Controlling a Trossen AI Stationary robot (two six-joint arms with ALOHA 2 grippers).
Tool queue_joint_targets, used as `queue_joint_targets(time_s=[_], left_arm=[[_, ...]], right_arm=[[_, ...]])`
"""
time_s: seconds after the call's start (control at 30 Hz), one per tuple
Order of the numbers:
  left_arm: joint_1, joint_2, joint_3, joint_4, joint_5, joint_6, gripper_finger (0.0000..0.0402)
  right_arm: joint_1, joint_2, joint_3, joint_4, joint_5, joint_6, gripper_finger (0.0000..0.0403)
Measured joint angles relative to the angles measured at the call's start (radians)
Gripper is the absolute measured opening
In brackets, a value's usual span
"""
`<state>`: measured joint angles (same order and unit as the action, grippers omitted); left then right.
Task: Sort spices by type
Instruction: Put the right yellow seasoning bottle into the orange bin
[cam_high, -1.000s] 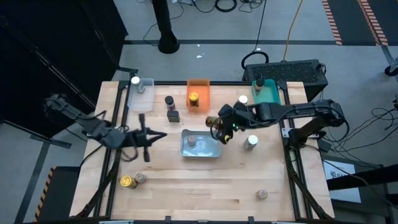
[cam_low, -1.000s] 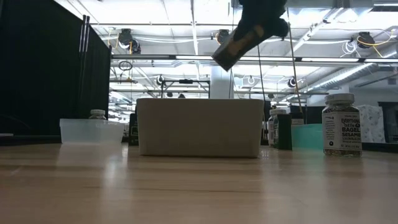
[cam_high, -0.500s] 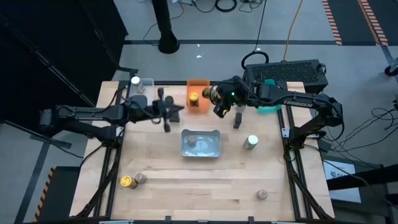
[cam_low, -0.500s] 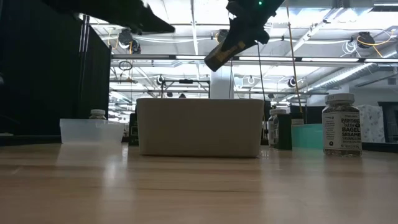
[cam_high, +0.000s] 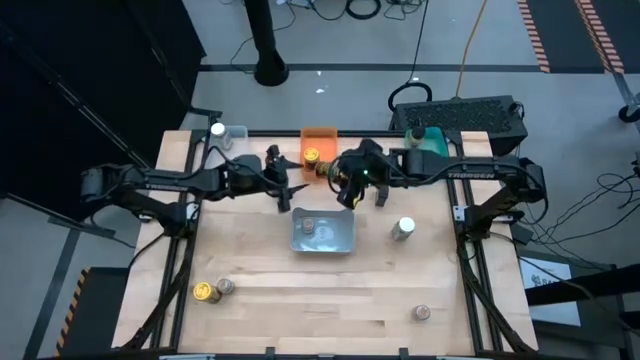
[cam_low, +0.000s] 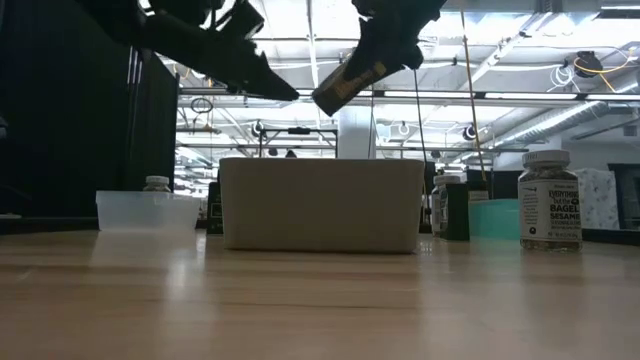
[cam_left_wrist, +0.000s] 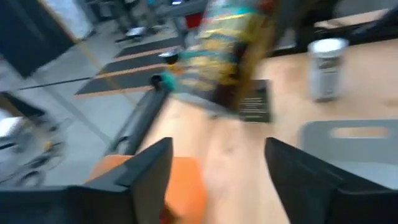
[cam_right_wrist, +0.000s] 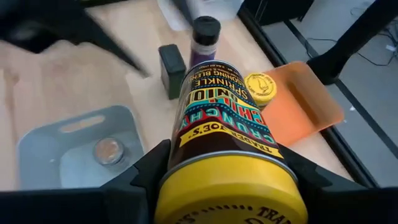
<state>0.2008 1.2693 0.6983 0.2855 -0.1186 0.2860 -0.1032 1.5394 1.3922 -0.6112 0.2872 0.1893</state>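
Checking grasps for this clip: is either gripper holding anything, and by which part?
The right gripper holds a yellow-lidded spice jar by its body near the lid, lifted above the table. The left gripper is open and holds nothing.

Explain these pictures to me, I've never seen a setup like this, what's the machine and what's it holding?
This is a robot with two dark arms working at a wooden table, sorting spice jars into bins. One picture looks straight down, one looks level across the tabletop, and two come from cameras on the wrists. The right pincer holds a yellow-lidded jar with a dark printed label above the table, near the orange plastic bin, which already holds a yellow-lidded jar. The left pincer hovers open beside it, holding nothing. A grey tray, a clear bin and a teal bin also sit there, with loose jars around.
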Motion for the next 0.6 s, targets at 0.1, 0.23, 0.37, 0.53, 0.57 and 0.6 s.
queue_joint_targets(time_s=[0.1,0.23,0.37,0.53,0.57,0.6], left_arm=[[0.002,0.003,0.0,0.003,-0.058,0.039,0.03],[0.002,0.014,-0.001,0.039,-0.018,0.077,0.0317],[0.002,0.02,0.0,0.105,0.108,0.115,0.0318],[0.001,0.032,0.0,0.158,0.21,0.121,0.0319],[0.002,0.038,0.0,0.158,0.205,0.122,0.0319],[0.004,0.044,0.0,0.161,0.196,0.125,0.0319]], right_arm=[[0.015,0.008,0.002,0.039,0.003,0.026,0.019],[0.017,0.019,0.001,0.062,-0.003,0.032,0.019],[0.016,0.033,0.001,0.055,-0.005,0.031,0.019],[0.016,0.044,0.001,0.065,-0.048,0.028,0.019],[0.016,0.046,0.001,0.065,-0.056,0.028,0.019],[0.017,0.047,0.001,0.071,-0.058,0.028,0.019]])
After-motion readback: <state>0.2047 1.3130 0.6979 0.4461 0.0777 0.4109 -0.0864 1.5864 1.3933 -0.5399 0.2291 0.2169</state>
